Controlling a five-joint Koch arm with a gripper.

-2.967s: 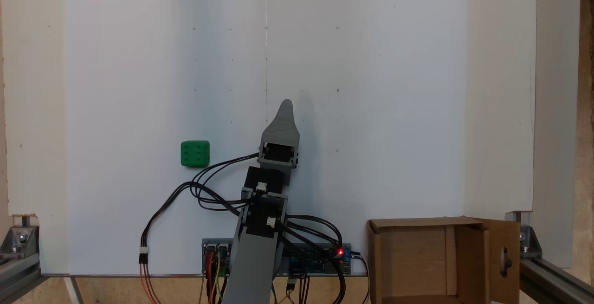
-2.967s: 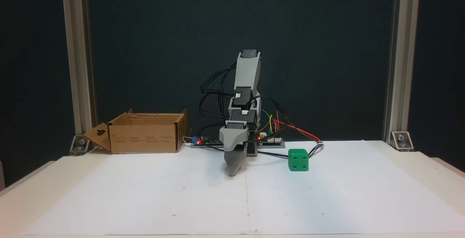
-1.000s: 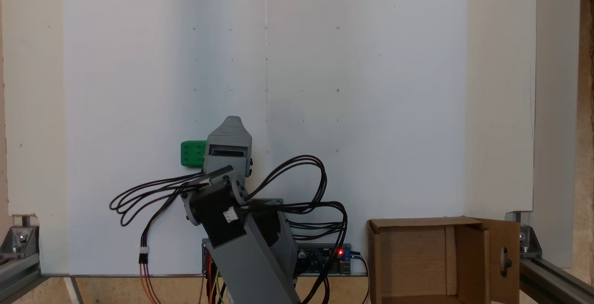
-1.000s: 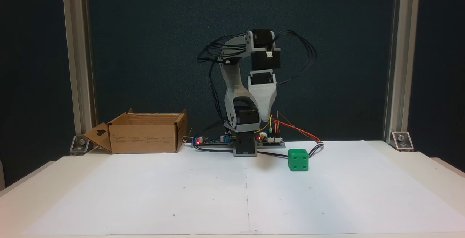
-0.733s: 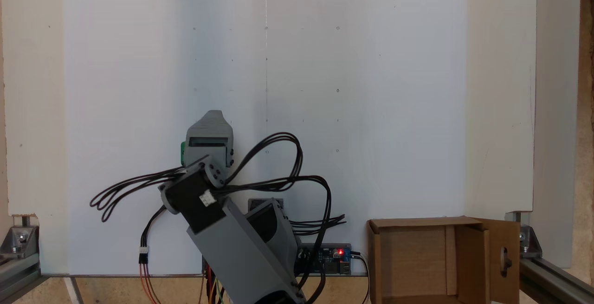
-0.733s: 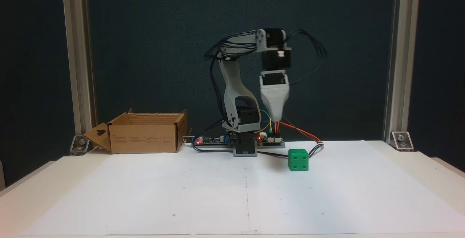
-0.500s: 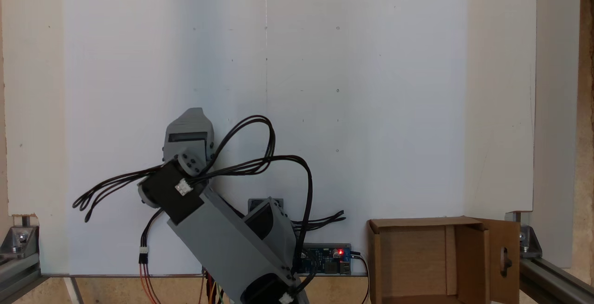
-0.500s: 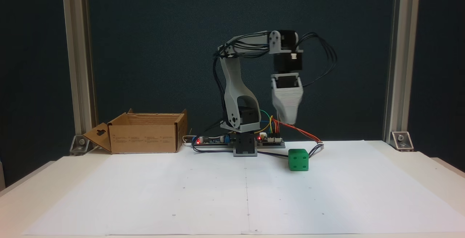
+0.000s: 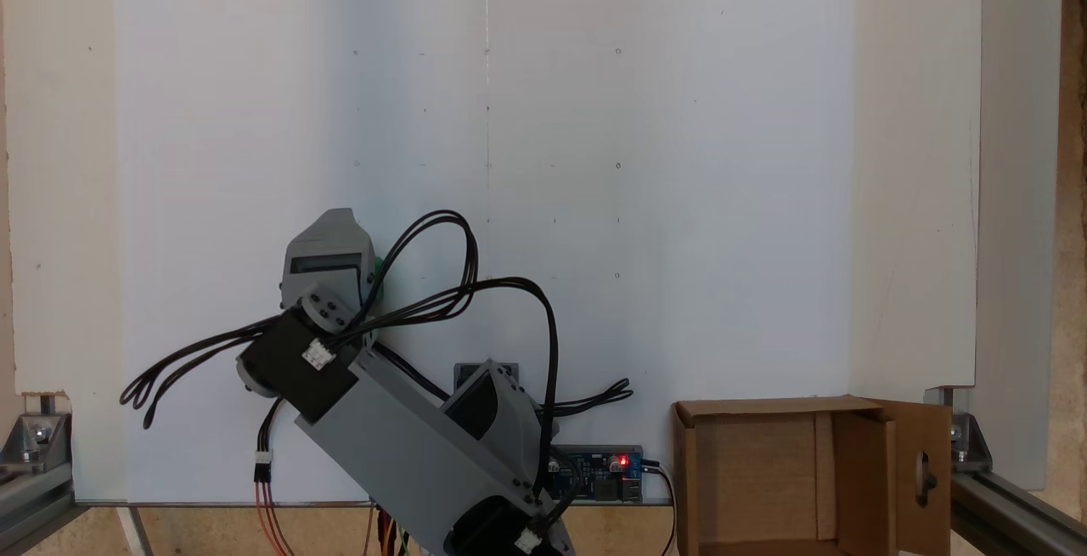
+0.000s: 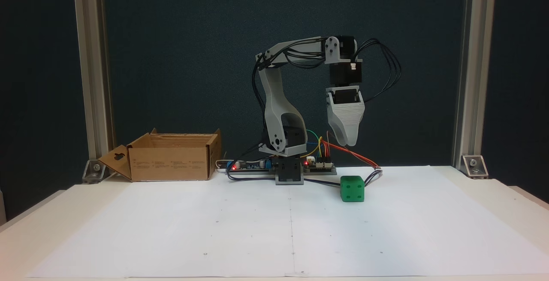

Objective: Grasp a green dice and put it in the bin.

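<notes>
Cardboard marks the bin [image 10: 171, 156], open-topped at the table's far left edge in a fixed view, empty as far as shows. Rightward, the gripper [image 10: 348, 143] has swung across from the sheet's middle and now hangs above the green dice [image 10: 352, 188], which rests untouched on the white paper. Its jaws overlap, so their spread cannot be told. Descent likely comes next.

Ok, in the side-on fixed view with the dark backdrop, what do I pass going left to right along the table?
Brown corrugated cardboard box → grey arm base → small bright green die, with the grey claw hanging above it.
</notes>
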